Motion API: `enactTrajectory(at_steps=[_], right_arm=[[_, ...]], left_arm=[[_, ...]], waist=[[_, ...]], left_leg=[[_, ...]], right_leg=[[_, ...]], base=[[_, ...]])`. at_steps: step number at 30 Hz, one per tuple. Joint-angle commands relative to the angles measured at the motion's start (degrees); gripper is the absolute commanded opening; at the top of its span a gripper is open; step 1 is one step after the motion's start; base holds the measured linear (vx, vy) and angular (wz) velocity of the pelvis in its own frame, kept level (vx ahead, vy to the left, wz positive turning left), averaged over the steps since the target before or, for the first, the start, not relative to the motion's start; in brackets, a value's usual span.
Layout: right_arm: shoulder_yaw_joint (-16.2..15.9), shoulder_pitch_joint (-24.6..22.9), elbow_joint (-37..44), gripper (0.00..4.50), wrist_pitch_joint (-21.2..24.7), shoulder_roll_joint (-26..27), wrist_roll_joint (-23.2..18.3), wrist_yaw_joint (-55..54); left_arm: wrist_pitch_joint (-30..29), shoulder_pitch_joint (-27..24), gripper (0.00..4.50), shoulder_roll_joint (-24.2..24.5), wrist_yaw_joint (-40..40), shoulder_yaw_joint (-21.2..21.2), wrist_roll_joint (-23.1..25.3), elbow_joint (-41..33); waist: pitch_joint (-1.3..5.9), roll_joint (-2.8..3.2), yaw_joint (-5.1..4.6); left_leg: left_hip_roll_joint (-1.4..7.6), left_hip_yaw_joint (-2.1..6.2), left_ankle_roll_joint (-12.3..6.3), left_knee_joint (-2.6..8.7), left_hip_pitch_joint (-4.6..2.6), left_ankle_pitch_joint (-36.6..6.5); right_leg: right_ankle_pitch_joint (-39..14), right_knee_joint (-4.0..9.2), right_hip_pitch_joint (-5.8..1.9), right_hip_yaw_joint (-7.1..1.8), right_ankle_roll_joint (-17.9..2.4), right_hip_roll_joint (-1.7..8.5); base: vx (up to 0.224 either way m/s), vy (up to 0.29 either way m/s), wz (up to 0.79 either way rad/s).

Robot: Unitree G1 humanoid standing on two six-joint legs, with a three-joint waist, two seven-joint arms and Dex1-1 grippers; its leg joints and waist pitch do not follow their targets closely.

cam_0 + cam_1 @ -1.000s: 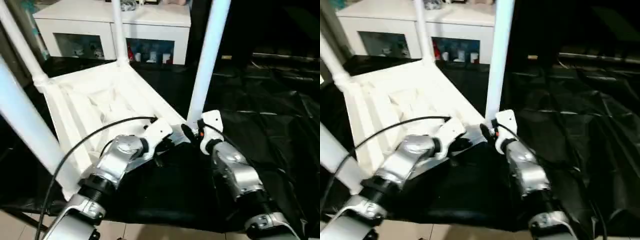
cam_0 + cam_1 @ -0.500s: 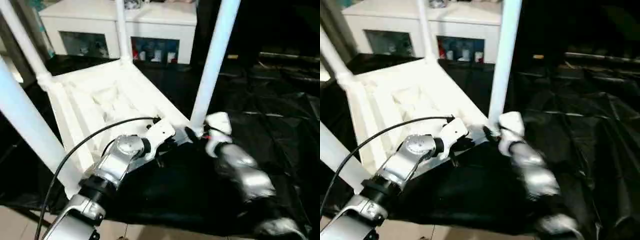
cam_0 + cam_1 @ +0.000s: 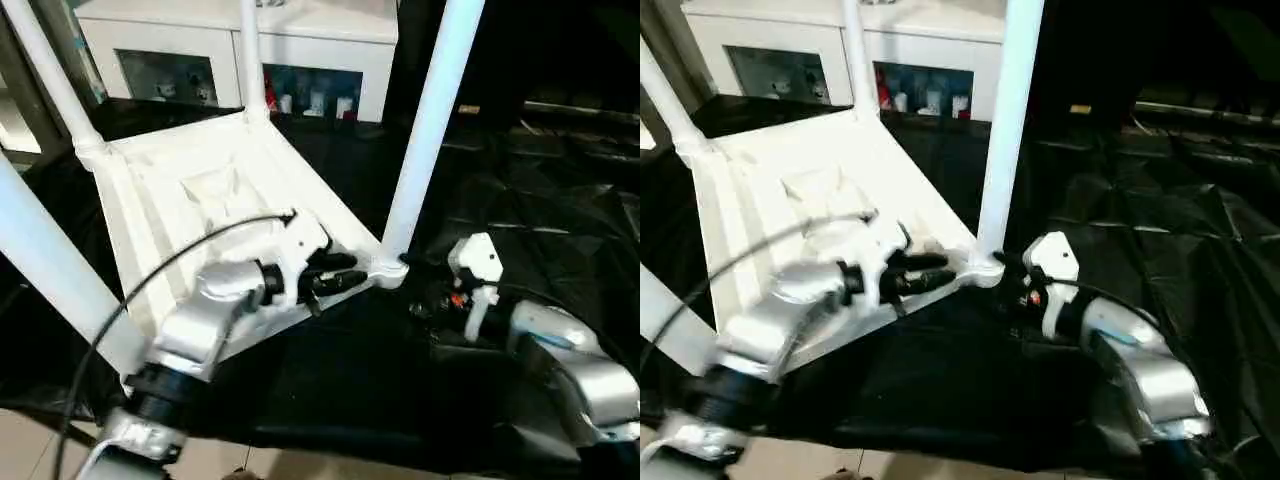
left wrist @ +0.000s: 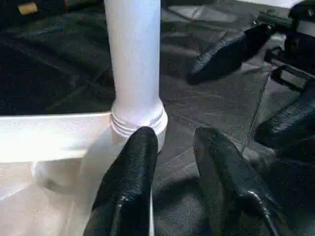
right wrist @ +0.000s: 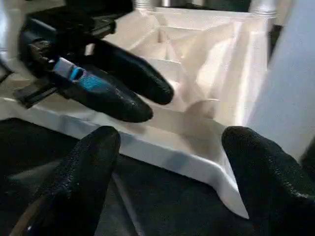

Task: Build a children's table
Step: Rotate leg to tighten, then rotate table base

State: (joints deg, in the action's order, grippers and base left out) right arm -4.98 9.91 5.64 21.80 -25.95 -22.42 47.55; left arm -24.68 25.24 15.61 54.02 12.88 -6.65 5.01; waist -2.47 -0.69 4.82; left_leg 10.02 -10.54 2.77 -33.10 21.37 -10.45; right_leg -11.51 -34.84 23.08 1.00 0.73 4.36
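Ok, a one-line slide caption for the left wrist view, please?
Left gripper open beside the seated leg at the tabletop corner socket.

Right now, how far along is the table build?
Done: four legs stand in the upturned tabletop, including the near leg in its corner socket. In hand: nothing; the left end effector and right end effector are open beside that corner. Left: turning the table upright.

The white plastic square tabletop [image 3: 210, 200] lies upside down, ribbed underside up, on black sheeting. Four long white tubular legs stand upright in its round corner sockets; the nearest right leg [image 3: 425, 130] sits in its socket [image 3: 388, 272].
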Motion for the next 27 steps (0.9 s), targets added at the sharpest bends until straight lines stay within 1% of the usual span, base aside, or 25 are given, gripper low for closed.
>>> enactTrajectory(at_steps=[1,2,3,4,5,6,7,8,9,10,11,12,13,14,15,16,17,18,19,20,22,23,25,26,27], right_arm=[[-0.11,0.38,1.0,3.68,1.66,-0.14,-0.9,0.73],[-0.26,0.6,0.9,3.68,1.8,0.03,-0.82,0.64],[-0.95,1.87,-0.91,3.68,1.41,1.38,0.07,-0.12],[-1.56,3.23,-3.06,3.68,0.86,2.83,1.79,-2.09],[-2.01,4.5,-5.21,3.68,0.3,4.24,3.34,-4.09],[-2.44,6.13,-7.97,3.68,-0.42,6.49,4.72,-6.63],[-2.44,6.13,-7.97,3.68,-0.42,6.49,4.72,-6.63],[-2.77,7.44,-10.23,3.68,-0.81,8.3,5.66,-8.55],[-3.15,8.43,-11.83,3.68,-0.97,9.9,5.47,-9.17],[-3.51,9.1,-12.95,3.68,-1.15,10.74,5.56,-9.49],[-4.25,10.37,-15.13,3.68,-1.76,12.24,5.84,-9.61],[-4.48,10.76,-15.81,3.68,-1.99,12.69,5.94,-9.56],[-5.44,12.56,-18.94,3.68,-3.51,14.75,6.58,-9.21],[-5.44,12.56,-18.94,3.68,-3.51,14.75,6.58,-9.21],[-5.9,14.16,-21.74,3.68,-5.52,16.67,7.56,-9.3],[-5.92,14.27,-21.94,3.68,-5.68,16.8,7.65,-9.35],[-6.05,14.82,-22.9,3.68,-6.43,17.45,8.1,-9.55],[-5.99,16.1,-25.11,3.68,-7.43,19.34,8.32,-10.3],[-5.97,16.28,-25.44,3.68,-7.62,19.62,8.38,-10.5],[-5.86,16.67,-26.19,3.68,-8.02,20.23,8.47,-10.97],[-5.21,17.96,-28.98,3.68,-9.63,21.86,8.68,-13.04],[-4.35,19.15,-31.73,3.68,-11.32,23.22,9.04,-15.49],[-3.19,20.07,-33.79,3.68,-12.31,24.23,9.03,-17.86],[-2.64,20.4,-34.51,3.68,-12.55,24.58,8.94,-18.83],[-1.07,21.35,-36.5,3.68,-13.49,25.37,8.64,-20.92]], left_arm=[[-4.17,-2.56,1.94,2.53,3.58,2.48,-0.13,-3.29],[-4.95,-3.15,1.94,3.29,4.3,3.12,-0.03,-4.15],[-6.41,-4.27,1.94,4.15,4.51,4.29,0.7,-5.54],[-8.01,-5.05,2.17,4.59,4.07,5.06,1.04,-6.8],[-8.87,-5.4,2.26,4.61,3.43,5.55,1.31,-7.53],[-10.81,-5.82,2.26,4.66,2.51,6.04,1.16,-8.77],[-10.81,-5.82,2.33,4.66,2.51,6.04,1.16,-8.77],[-11.86,-6.06,2.39,4.73,1.89,6.51,1.29,-9.51],[-13.05,-6.27,2.49,4.98,1.06,6.97,1.44,-10.34],[-13.67,-6.39,2.6,5.21,0.53,7.3,1.76,-10.78],[-14.37,-6.6,2.73,5.73,-0.58,8.02,3.06,-11.3],[-14.51,-6.66,2.73,5.91,-0.94,8.26,3.57,-11.41],[-14.53,-6.87,2.81,6.38,-3.02,9.12,6.19,-11.53],[-14.53,-6.87,2.91,6.38,-3.02,9.12,6.19,-11.53],[-14.02,-6.81,3.01,6.66,-5.17,9.88,8.55,-11.68],[-13.99,-6.8,3.14,6.7,-5.32,9.95,8.71,-11.71],[-13.8,-6.72,3.14,6.91,-6.03,10.33,9.48,-11.85],[-13.62,-6.64,3.22,7.2,-7.38,10.91,10.83,-12.25],[-13.61,-6.64,3.22,7.21,-7.54,10.97,10.96,-12.32],[-13.7,-6.66,3.44,7.2,-7.84,11.04,11.07,-12.51],[-14.19,-6.68,3.57,7.37,-8.72,11.43,11.37,-13.22],[-14.34,-6.74,3.59,7.83,-9.07,12.14,11.86,-13.9],[-14.51,-6.93,3.59,8.06,-9.17,12.53,12.12,-14.46],[-14.59,-7.04,3.59,8.11,-9.19,12.61,12.16,-14.66],[-14.69,-7.22,3.59,8.26,-9.42,12.86,12.64,-15.11]], waist=[[2.6,-0.17,0.08],[2.64,-0.14,0.09],[2.64,-0.14,0.02],[2.68,-0.01,-0.26],[2.6,-0.15,-0.27],[2.63,0.01,-0.25],[2.66,0.16,-0.38],[2.74,-0.13,-0.29],[2.73,-0.01,-0.25],[2.8,0.14,-0.03],[2.91,-0.05,0.03],[2.88,0.05,-0.01],[2.96,-0.03,-0.17],[2.93,0.03,-0.2],[2.95,0.08,-0.27],[2.96,0.12,-0.31],[3.01,0.22,-0.21],[2.98,0.0,-0.16],[2.97,0.0,-0.22],[2.93,0.15,-0.13],[2.98,0.09,-0.2],[2.95,0.12,-0.15],[2.99,0.19,-0.24],[2.95,0.04,-0.28],[3.02,0.15,-0.24]], left_leg=[[2.88,1.02,-1.92,4.19,-0.56,-13.88],[2.89,1.02,-1.64,4.15,-0.8,-14.1],[2.88,1.02,-1.57,4.2,-0.68,-14.03],[2.87,1.09,-0.66,4.27,-0.61,-14.05],[2.75,0.98,-0.53,4.28,-0.66,-14.16],[2.82,1.0,-0.15,4.22,-0.84,-14.43],[2.8,1.03,0.59,4.28,-0.83,-14.34],[2.81,0.96,0.84,4.17,-0.8,-13.85],[2.7,0.97,0.71,4.16,-0.79,-13.42],[2.65,0.87,0.51,4.04,-0.84,-12.15],[2.66,0.8,0.41,3.92,-0.87,-11.87],[2.64,0.91,0.29,3.99,-0.74,-11.51],[2.56,0.87,0.07,3.92,-0.73,-11.0],[2.6,0.91,0.05,3.93,-0.6,-11.0],[2.55,0.9,0.07,3.92,-0.65,-10.95],[2.6,0.95,0.17,3.93,-0.63,-10.93],[2.64,0.93,0.27,3.88,-0.73,-10.93],[2.66,0.94,0.15,3.94,-0.74,-10.89],[2.7,0.91,0.13,3.93,-0.74,-10.97],[2.66,0.92,0.38,3.97,-0.78,-11.05],[2.6,0.93,0.68,3.97,-0.77,-10.67],[2.63,0.88,0.94,4.0,-0.85,-11.1],[2.59,0.92,1.29,4.02,-0.88,-11.55],[2.53,0.88,1.22,4.01,-0.83,-11.47],[2.5,0.85,1.28,3.96,-0.89,-10.78]], right_leg=[[-11.74,4.55,-2.2,-1.73,-10.71,2.98],[-12.06,4.58,-2.05,-1.75,-10.68,3.0],[-12.24,4.58,-2.12,-1.79,-10.62,3.02],[-12.14,4.39,-2.03,-1.71,-10.95,3.0],[-12.7,4.61,-1.88,-1.72,-10.86,2.91],[-13.01,4.53,-1.74,-1.73,-11.07,2.96],[-13.0,4.46,-1.74,-1.74,-11.51,3.03],[-11.84,4.35,-1.91,-1.79,-11.44,2.95],[-11.1,4.27,-1.91,-1.8,-11.56,2.9],[-8.15,4.07,-2.02,-1.79,-11.79,2.72],[-7.07,3.88,-2.06,-1.77,-11.91,2.69],[-6.55,3.8,-2.15,-1.75,-11.96,2.77],[-5.36,3.7,-2.23,-1.66,-12.14,2.69],[-5.37,3.66,-2.28,-1.68,-12.16,2.8],[-5.51,3.68,-2.33,-1.68,-12.08,2.82],[-5.62,3.65,-2.37,-1.66,-12.13,2.9],[-5.69,3.63,-2.33,-1.69,-12.1,2.96],[-5.81,3.62,-2.35,-1.7,-12.14,2.94],[-5.86,3.62,-2.27,-1.72,-12.16,2.95],[-6.2,3.63,-2.28,-1.71,-12.04,2.95],[-5.64,3.5,-2.28,-1.69,-12.14,2.89],[-6.13,3.59,-2.2,-1.7,-12.12,2.93],[-6.68,3.58,-2.19,-1.69,-12.21,2.95],[-6.38,3.57,-2.25,-1.7,-12.14,2.81],[-5.49,3.41,-2.24,-1.72,-12.22,2.81]], base=[[0.0,0.0,0.0],[0.0,0.0,0.0],[0.0,0.0,0.0],[0.0,0.0,0.0],[0.0,0.0,0.0],[0.0,0.0,0.0],[0.0,0.0,0.0],[0.0,0.0,0.0],[0.0,0.0,0.0],[0.0,0.0,0.0],[0.0,0.0,0.0],[0.0,0.0,0.0],[0.0,0.0,0.0],[0.0,0.0,0.0],[0.0,0.0,0.0],[0.0,0.0,0.0],[0.0,0.0,0.0],[0.0,0.0,0.0],[0.0,0.0,0.0],[0.0,0.0,0.0],[0.0,0.0,0.0],[0.0,0.0,0.0],[0.0,0.0,0.0],[0.0,0.0,0.0],[0.0,0.0,0.0]])
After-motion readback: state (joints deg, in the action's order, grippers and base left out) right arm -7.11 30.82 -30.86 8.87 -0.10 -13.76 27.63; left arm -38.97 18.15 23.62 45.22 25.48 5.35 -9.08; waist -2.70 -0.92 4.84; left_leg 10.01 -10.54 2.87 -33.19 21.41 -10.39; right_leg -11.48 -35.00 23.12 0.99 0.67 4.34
